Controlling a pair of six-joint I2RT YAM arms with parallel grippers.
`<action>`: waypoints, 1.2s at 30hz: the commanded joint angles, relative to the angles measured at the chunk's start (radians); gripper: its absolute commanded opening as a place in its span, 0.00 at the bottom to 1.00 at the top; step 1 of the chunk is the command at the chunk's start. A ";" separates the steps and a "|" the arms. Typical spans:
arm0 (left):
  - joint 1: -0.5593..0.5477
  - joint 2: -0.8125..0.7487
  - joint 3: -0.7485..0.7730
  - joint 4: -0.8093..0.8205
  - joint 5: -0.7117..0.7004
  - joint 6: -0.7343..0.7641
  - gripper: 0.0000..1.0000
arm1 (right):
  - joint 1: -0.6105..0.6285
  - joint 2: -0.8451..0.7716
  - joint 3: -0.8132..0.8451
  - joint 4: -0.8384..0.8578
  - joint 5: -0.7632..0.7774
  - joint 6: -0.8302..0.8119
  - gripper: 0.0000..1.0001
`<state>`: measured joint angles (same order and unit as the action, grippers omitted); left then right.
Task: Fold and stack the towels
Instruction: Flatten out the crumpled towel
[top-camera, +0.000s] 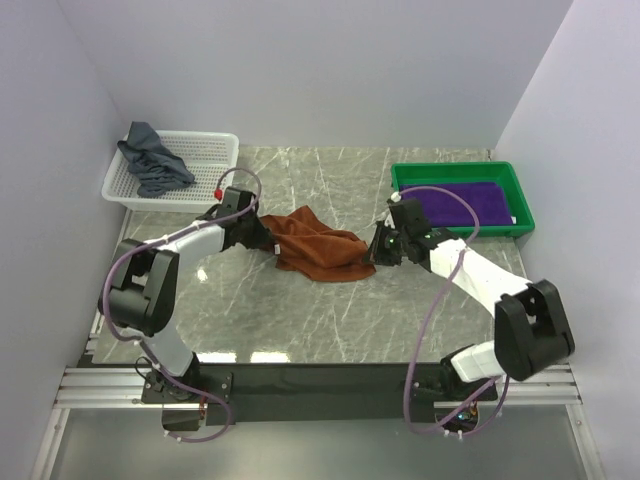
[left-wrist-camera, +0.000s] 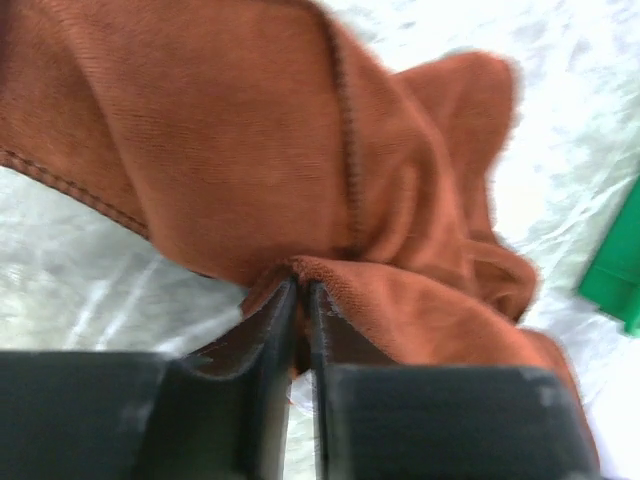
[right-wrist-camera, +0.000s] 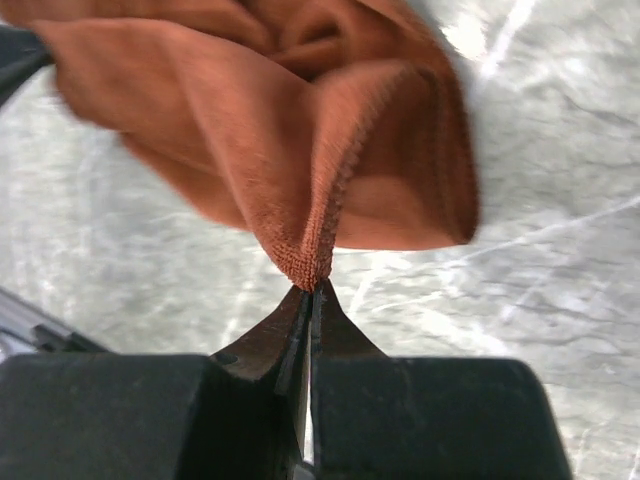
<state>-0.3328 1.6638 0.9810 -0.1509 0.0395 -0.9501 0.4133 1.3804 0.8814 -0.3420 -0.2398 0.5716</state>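
Observation:
A rust-brown towel (top-camera: 315, 248) lies bunched between my two grippers on the middle of the marble table. My left gripper (top-camera: 268, 243) is just opening at its left corner; the left wrist view shows the cloth (left-wrist-camera: 300, 180) between the pads. My right gripper (top-camera: 374, 254) is shut on its right corner; the right wrist view shows the hem (right-wrist-camera: 310, 260) nipped at the fingertips. A purple towel (top-camera: 465, 204) lies flat in the green tray (top-camera: 520, 195). A grey-blue towel (top-camera: 152, 157) is heaped in the white mesh basket (top-camera: 215, 150).
The basket stands at the back left by the wall and the tray at the back right. A corner of the tray shows in the left wrist view (left-wrist-camera: 615, 270). White walls close in the table on three sides.

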 joint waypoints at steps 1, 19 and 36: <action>0.026 0.016 0.064 -0.062 0.092 0.051 0.24 | -0.027 0.034 -0.004 0.049 0.020 -0.024 0.00; -0.041 -0.081 -0.169 0.274 0.303 0.105 0.68 | -0.050 0.111 0.002 0.116 -0.058 -0.022 0.00; -0.078 -0.422 0.083 -0.440 0.260 0.128 0.01 | -0.050 -0.128 0.053 -0.176 -0.065 -0.113 0.00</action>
<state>-0.4011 1.3441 0.9955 -0.2699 0.2897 -0.8326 0.3698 1.3571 0.8864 -0.3885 -0.2836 0.5087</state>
